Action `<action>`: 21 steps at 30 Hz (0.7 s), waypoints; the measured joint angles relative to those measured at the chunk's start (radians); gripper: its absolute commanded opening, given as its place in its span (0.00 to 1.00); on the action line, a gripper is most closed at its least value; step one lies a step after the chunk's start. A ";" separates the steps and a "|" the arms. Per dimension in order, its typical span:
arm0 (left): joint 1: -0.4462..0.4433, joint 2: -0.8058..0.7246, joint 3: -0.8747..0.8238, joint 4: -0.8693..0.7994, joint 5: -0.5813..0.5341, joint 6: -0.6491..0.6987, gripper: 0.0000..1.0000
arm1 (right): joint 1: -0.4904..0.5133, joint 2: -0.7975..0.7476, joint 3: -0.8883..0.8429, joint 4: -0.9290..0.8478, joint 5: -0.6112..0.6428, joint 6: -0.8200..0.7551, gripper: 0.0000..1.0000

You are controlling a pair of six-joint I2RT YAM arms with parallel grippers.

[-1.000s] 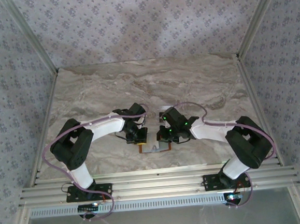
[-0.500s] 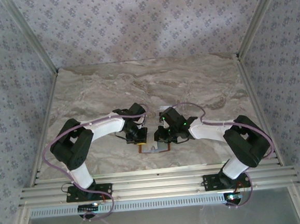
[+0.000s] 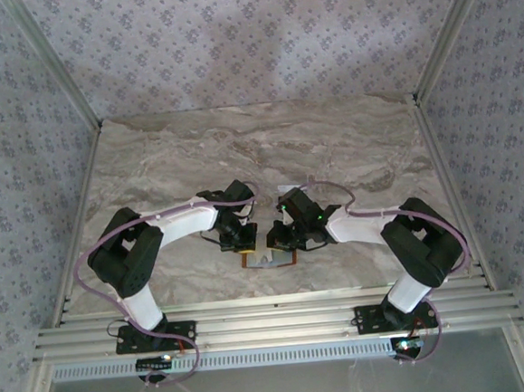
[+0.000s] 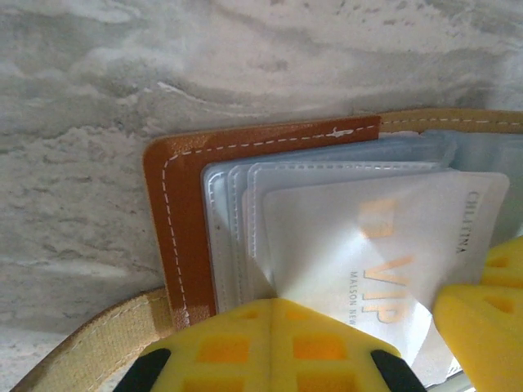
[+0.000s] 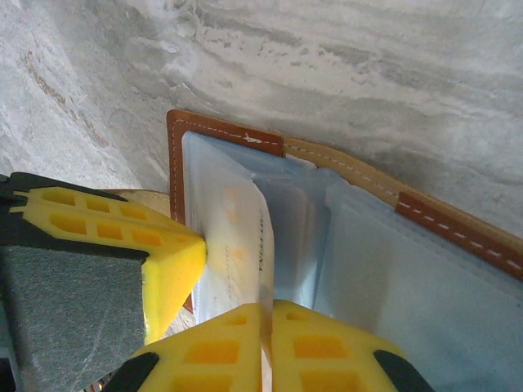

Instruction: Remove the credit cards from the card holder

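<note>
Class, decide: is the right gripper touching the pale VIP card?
Touching. The right wrist view shows the pale card pinched edge-on inside the shut right gripper.

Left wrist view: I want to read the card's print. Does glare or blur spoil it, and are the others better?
Left wrist: a bright sheen washes the card, VIP faint but readable; right wrist: card edge-on, print unreadable; top external: card holder too small.

A: Card holder (image 4: 184,212) colours?
B: Brown leather, white stitching, pale blue sleeves.
A: The card (image 4: 368,237)?
B: White, gold lettering. Fingers (image 4: 270,343) yellow; desk (image 4: 122,82) grey-and-white marble veining. Wall (image 3: 250,42) at twelve o'clock: lilac-grey floral.
</note>
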 measured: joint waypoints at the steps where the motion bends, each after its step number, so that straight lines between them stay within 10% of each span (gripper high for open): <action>1: 0.000 0.000 0.000 0.000 0.000 0.000 0.05 | 0.000 -0.001 0.000 -0.003 0.001 0.000 0.05; 21: 0.000 0.006 0.005 0.003 0.003 0.000 0.05 | -0.027 -0.134 0.000 -0.185 0.077 -0.056 0.02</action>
